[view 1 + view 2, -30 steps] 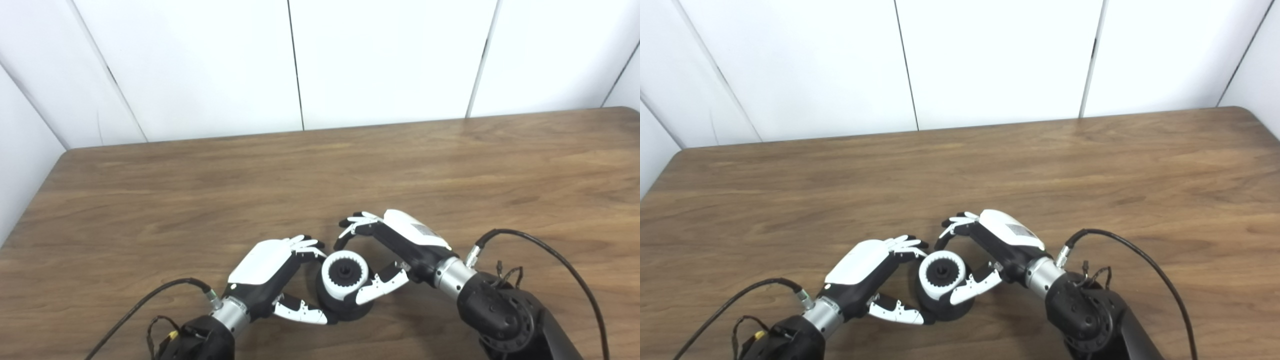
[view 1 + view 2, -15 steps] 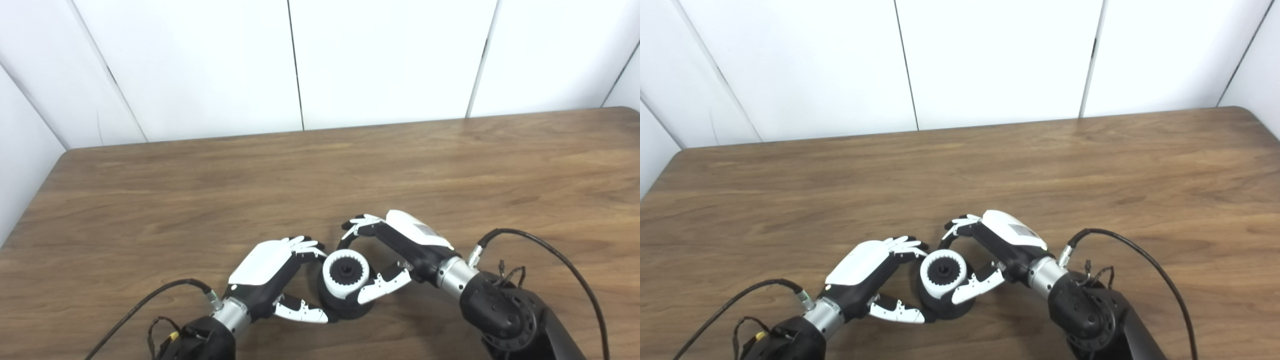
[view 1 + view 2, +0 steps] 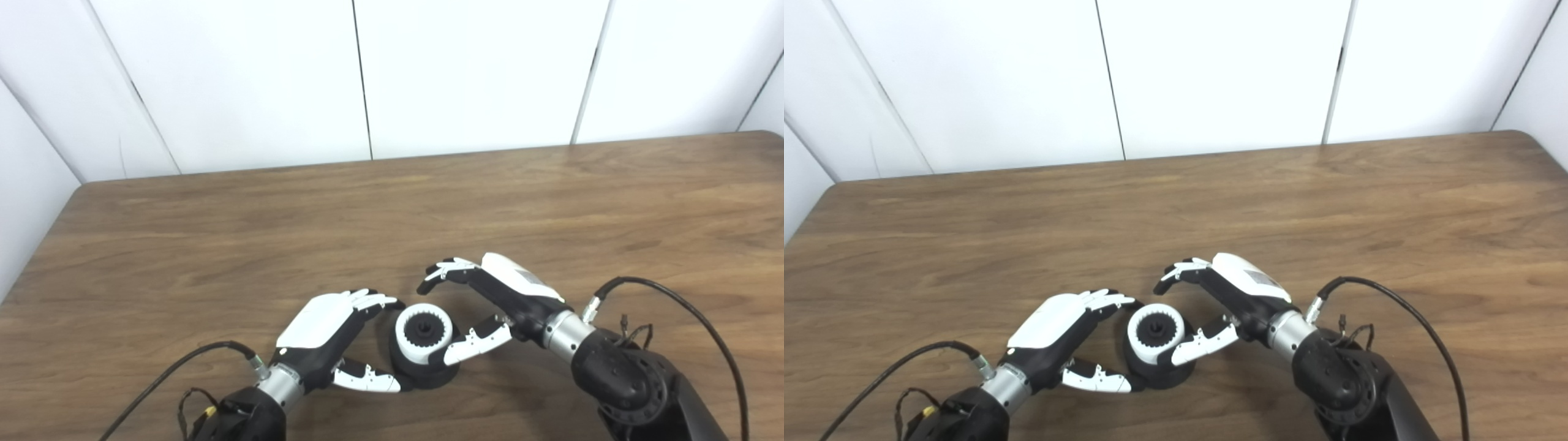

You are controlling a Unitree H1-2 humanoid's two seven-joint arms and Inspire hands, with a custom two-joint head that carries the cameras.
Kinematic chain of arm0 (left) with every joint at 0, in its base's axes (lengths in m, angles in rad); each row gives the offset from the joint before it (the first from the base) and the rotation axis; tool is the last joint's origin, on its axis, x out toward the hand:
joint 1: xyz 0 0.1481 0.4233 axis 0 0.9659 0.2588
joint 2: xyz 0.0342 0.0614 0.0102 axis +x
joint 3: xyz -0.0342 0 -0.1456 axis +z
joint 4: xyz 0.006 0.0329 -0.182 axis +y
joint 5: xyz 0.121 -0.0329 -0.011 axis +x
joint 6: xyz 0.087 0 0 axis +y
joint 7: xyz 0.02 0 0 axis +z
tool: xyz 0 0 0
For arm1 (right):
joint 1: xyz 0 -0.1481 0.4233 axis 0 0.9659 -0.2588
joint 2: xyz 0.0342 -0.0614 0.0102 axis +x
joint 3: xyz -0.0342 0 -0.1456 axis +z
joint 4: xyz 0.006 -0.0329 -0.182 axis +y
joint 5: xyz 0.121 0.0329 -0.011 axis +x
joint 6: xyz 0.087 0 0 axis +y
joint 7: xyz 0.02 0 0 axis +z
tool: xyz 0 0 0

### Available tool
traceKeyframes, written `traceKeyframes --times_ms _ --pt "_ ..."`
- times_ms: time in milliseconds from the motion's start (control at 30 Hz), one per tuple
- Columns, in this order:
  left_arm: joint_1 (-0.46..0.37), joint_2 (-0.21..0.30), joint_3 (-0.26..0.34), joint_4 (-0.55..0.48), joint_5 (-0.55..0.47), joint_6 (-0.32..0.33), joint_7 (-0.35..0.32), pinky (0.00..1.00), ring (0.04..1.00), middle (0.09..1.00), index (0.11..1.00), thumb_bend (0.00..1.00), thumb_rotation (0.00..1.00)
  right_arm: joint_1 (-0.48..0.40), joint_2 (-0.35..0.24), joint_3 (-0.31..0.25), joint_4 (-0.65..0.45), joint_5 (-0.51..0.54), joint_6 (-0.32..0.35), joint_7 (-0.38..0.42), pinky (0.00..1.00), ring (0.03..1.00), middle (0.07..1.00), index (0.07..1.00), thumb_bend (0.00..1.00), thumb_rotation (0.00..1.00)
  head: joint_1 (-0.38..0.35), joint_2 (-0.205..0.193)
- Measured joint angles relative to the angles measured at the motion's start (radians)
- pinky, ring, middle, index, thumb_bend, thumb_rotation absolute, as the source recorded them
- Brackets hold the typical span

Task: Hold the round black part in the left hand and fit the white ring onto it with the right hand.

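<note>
The main risk, as I judge it, is that the white ring sits only loosely or slightly askew on the round black part, so a brush from a thumb could tip it or nudge the whole stack across the tabletop; the black part stands on the wood and neither hand clearly clamps it, so little resists a sideways push. The ring rests on top of the black part, toothed inner edge facing up, between the 2 hands. The left hand lies just beside it on the left, fingers spread and curved above the ring's far side, thumb low near the base; I cannot tell whether it touches. The right hand is open on the right, fingers arched clear of the ring, thumb tip at or just beside the ring's wall, holding nothing
</note>
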State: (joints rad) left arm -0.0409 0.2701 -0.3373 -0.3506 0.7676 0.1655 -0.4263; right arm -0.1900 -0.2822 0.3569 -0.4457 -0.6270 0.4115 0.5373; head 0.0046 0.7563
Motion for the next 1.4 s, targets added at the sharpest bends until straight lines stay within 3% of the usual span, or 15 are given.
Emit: traceKeyframes --times_ms 333,433,533,567,667,733,800,900,1033,1133,1267,1400 --pt "-0.004 0.013 0.027 -0.042 -0.04 0.04 -0.058 0.89 0.956 0.919 0.923 1.0 0.49 -0.009 -0.017 -0.023 -0.001 0.034 0.015 0.009 0.85 0.941 0.916 0.818 0.99 0.41 0.0 -0.005" --pt "-0.004 0.01 0.049 -0.048 -0.074 0.06 -0.066 0.84 0.943 0.946 0.971 0.99 0.65 -0.009 -0.018 -0.05 -0.005 0.071 0.023 0.011 0.83 0.929 0.924 0.858 0.89 0.49 -0.005 -0.008" --pt "0.002 0.007 0.086 -0.07 -0.105 0.094 -0.067 0.82 0.94 0.952 0.979 0.98 0.69 -0.006 -0.023 -0.088 -0.027 0.101 0.04 0.011 0.82 0.928 0.927 0.866 0.85 0.52 -0.005 -0.008" --pt "0.004 0.007 0.092 -0.073 -0.112 0.1 -0.066 0.81 0.923 0.95 0.984 0.88 0.8 -0.005 -0.025 -0.098 -0.031 0.112 0.042 0.01 0.82 0.914 0.927 0.876 0.74 0.61 -0.006 -0.014" --pt "0.026 -0.004 0.134 -0.086 -0.157 0.103 -0.058 0.8 0.907 0.955 0.993 0.78 0.92 0.015 -0.007 -0.146 -0.034 0.148 0.046 -0.011 0.83 0.901 0.92 0.883 0.64 0.69 -0.006 -0.014" --pt "0.05 -0.005 0.164 -0.091 -0.193 0.105 -0.042 0.8 0.904 0.956 0.995 0.77 0.94 0.041 0.003 -0.179 -0.034 0.17 0.047 -0.042 0.83 0.9 0.918 0.884 0.63 0.71 -0.006 -0.014" --pt "0.066 -0.014 0.197 -0.091 -0.241 0.104 -0.022 0.88 0.955 0.984 0.993 0.68 0.98 0.055 0.011 -0.198 -0.033 0.193 0.047 -0.054 0.85 0.911 0.923 0.886 0.6 0.78 -0.014 -0.015" --pt "0.103 -0.087 0.313 -0.092 -0.381 0.1 0.058 0.93 0.981 0.995 0.991 0.6 1.0 0.087 0.065 -0.266 -0.033 0.228 0.047 -0.127 0.86 0.916 0.925 0.89 0.56 0.83 -0.017 -0.015" --pt "0.122 -0.136 0.37 -0.081 -0.516 0.084 0.105 0.99 0.997 1.0 0.999 0.58 1.0 0.104 0.081 -0.29 -0.031 0.264 0.046 -0.167 0.86 0.914 0.922 0.9 0.5 0.89 -0.021 -0.017" --pt "0.132 -0.207 0.477 -0.043 -0.684 0.07 0.167 1.0 1.0 1.0 1.0 0.61 1.0 0.12 0.122 -0.369 -0.029 0.337 0.04 -0.224 0.86 0.918 0.927 0.907 0.47 0.9 -0.021 -0.017" --pt "0.145 -0.212 0.51 -0.02 -0.778 0.054 0.194 1.0 1.0 1.0 1.0 0.6 1.0 0.134 0.139 -0.417 -0.006 0.444 0.033 -0.259 0.93 0.969 0.971 0.934 0.46 0.98 -0.023 -0.017" --pt "0.151 -0.209 0.534 0.012 -0.821 0.032 0.223 1.0 1.0 1.0 1.0 0.6 1.0 0.149 0.17 -0.456 0.012 0.512 0.032 -0.297 0.96 0.99 0.991 0.955 0.47 1.0 -0.023 -0.015"
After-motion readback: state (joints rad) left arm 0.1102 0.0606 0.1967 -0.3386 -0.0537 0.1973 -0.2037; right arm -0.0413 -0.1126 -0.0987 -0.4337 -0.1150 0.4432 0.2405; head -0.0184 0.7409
